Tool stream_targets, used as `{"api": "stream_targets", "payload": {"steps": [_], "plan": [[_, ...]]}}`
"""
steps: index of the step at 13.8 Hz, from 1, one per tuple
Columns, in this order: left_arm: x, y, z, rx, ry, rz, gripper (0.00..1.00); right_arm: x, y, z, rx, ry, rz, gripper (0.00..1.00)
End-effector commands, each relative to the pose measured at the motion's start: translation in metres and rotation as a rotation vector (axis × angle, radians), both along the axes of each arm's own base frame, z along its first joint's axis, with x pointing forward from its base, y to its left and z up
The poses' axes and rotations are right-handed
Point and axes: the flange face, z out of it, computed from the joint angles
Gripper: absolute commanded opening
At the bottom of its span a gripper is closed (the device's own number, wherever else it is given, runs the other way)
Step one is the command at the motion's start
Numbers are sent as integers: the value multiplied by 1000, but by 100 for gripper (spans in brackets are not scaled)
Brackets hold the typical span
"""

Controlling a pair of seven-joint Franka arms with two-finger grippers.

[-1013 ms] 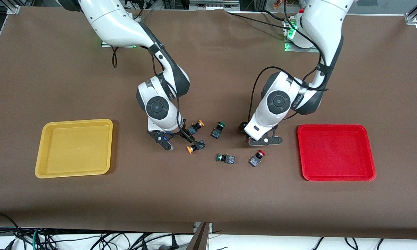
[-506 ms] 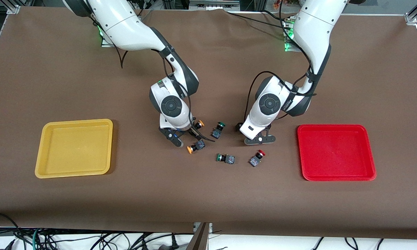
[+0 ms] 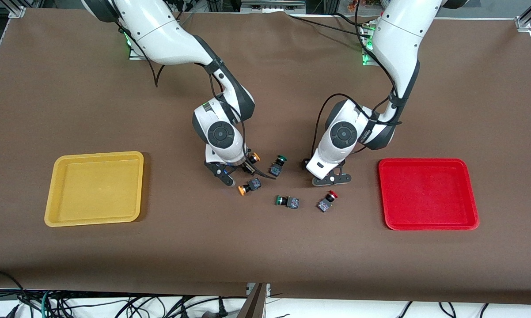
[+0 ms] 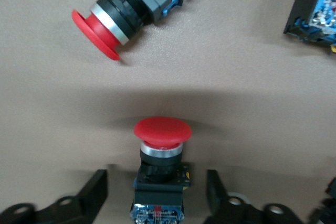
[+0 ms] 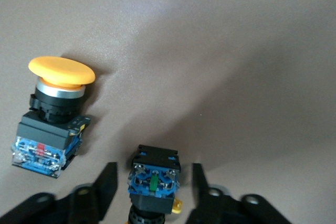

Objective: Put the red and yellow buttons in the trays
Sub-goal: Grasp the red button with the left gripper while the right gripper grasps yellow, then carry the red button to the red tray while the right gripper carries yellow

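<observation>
My right gripper (image 3: 238,170) is open and low over a yellow button (image 3: 251,159) that lies between its fingers (image 5: 108,178); in the right wrist view its blue-backed body (image 5: 154,178) faces me. A second yellow button (image 3: 248,186) (image 5: 52,124) lies beside it, nearer the camera. My left gripper (image 3: 326,175) is open around a red button (image 4: 160,169), which my hand hides in the front view. The other red button (image 3: 327,202) (image 4: 126,8) lies nearer the camera. The yellow tray (image 3: 95,154) and the red tray (image 3: 424,160) hold nothing.
Two green-capped switches lie between the grippers, one (image 3: 277,165) beside the right gripper and one (image 3: 287,202) nearer the camera. A blue switch body (image 4: 317,11) shows at the edge of the left wrist view. Cables trail from both arms.
My right gripper moved toward the left arm's end and now straddles the yellow button. My left gripper shifted slightly toward the middle. Both stayed open; no button moved.
</observation>
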Motion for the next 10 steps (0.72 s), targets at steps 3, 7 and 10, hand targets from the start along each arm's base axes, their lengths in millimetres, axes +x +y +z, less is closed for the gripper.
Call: {"api": "stream_targets", "payload": {"steps": [3,7,10], "plan": [[2,-3,4,5,-22,10,0,4,0,1,7,-11,8,19],[5,-2,13,5,-26,8,0,28,-26,32,29,-46,38,14],[14,11,50,11,-18,17,0,56,-83,76,24,-14,116,14]]}}
